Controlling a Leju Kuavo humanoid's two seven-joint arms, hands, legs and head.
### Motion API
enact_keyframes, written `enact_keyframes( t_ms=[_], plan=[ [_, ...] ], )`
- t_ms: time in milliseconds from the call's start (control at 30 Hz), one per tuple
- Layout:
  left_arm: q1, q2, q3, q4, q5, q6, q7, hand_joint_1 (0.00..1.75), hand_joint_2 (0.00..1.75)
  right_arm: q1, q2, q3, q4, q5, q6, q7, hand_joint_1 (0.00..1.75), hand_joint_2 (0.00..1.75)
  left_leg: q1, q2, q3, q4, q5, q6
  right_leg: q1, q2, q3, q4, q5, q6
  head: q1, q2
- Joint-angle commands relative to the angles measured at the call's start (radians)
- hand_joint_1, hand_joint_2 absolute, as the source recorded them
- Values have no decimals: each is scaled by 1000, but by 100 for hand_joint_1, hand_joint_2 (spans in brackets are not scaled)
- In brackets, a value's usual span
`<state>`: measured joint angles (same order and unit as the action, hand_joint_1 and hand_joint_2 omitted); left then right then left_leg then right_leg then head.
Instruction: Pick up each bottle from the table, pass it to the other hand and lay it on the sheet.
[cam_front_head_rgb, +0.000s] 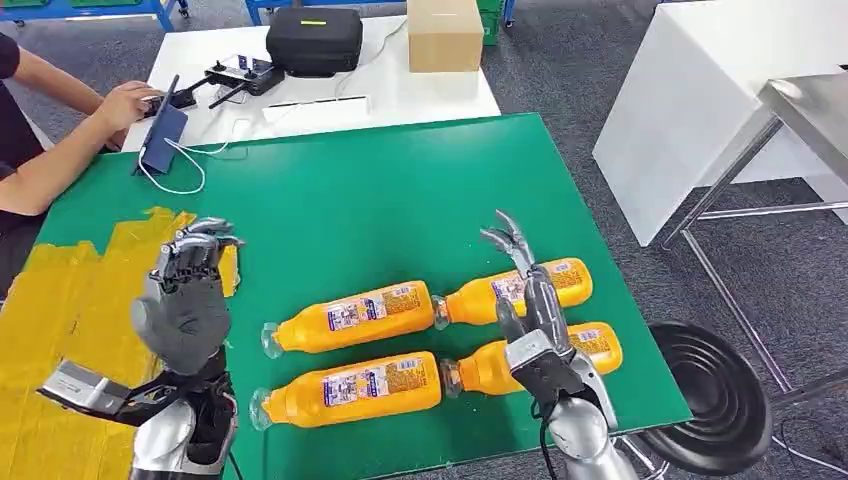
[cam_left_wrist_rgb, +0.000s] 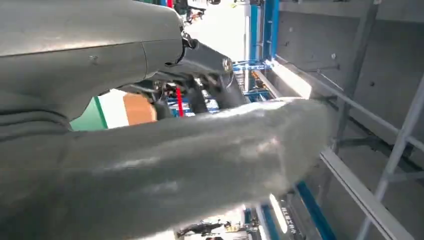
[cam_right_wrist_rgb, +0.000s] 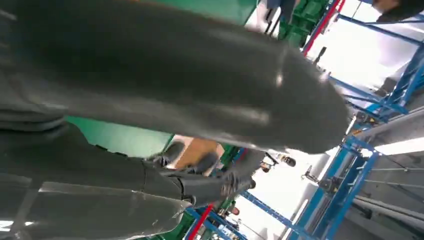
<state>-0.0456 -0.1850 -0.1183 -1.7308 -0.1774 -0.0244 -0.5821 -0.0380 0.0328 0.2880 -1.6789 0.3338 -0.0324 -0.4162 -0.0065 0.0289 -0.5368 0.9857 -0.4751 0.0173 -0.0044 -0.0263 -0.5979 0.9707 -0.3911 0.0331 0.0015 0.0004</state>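
Four orange bottles lie on their sides in two rows on the green tabletop (cam_front_head_rgb: 400, 200), none yet on the yellow sheet (cam_front_head_rgb: 60, 330) at the robot's left. The right hand (cam_front_head_rgb: 530, 300) hovers empty, fingers spread, over the far right bottle (cam_front_head_rgb: 520, 288) and near right bottle (cam_front_head_rgb: 545, 357). The left hand (cam_front_head_rgb: 190, 290) is raised over the sheet's edge, fingers curled, holding nothing. Judgement: the pick is not begun; the right hand should close across one bottle's label, clear of its neighbour, whose cap sits close to the far left bottle (cam_front_head_rgb: 355, 315). The near left bottle (cam_front_head_rgb: 350, 390) lies close to the tabletop's front edge. Open green surface lies beyond the rows; the transfer path leftward crosses both left bottles.
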Motion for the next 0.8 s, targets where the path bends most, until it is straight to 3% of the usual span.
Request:
enact_keyframes(
  t_ms=[33,200,433,800],
  plan=[
    [-41,9,23,70,-5,-1,7,0,0,-56,-70,126,134,113,28,122,0,175,1,-1,3,-1,0,-1,0,2,3,-2,0,0,0,0],
    [-45,3,17,75,-4,-3,17,0,0,-107,-96,257,257,197,60,220,0,175,2,0,5,-2,-1,-2,1,5,5,-3,0,-1,0,0],
    [-84,-2,-16,114,-5,-9,37,0,0,-198,-55,408,405,217,107,273,0,175,2,0,4,-1,-1,-2,1,5,4,-2,0,-1,0,0],
    [-125,-3,-14,160,5,-14,48,0,0,-240,-82,524,429,192,137,313,0,175,0,-2,2,-1,0,-1,0,1,2,-1,0,0,0,0]
  ],
)
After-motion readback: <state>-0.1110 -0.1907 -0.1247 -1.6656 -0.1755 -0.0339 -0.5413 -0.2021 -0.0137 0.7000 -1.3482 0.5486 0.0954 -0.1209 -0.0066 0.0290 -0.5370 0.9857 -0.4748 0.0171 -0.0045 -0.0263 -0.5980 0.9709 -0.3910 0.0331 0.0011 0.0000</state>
